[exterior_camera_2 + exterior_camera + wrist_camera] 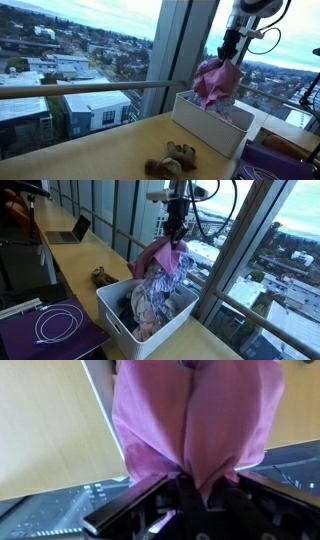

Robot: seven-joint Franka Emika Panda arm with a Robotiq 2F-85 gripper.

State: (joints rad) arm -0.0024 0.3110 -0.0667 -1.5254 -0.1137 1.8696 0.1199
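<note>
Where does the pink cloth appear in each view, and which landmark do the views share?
Exterior view: the pink cloth hangs at centre, above the white bin.
Exterior view: right of centre, above that bin, before the window.
Wrist view: fills the upper middle, pinched by the fingers below.
Shared landmark: the wooden tabletop, in all three; the bin too, though only partly in the wrist view.

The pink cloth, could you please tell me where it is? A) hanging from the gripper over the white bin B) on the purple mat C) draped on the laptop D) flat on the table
A: the gripper is shut on the pink cloth, which hangs over the white bin of clothes.
</note>
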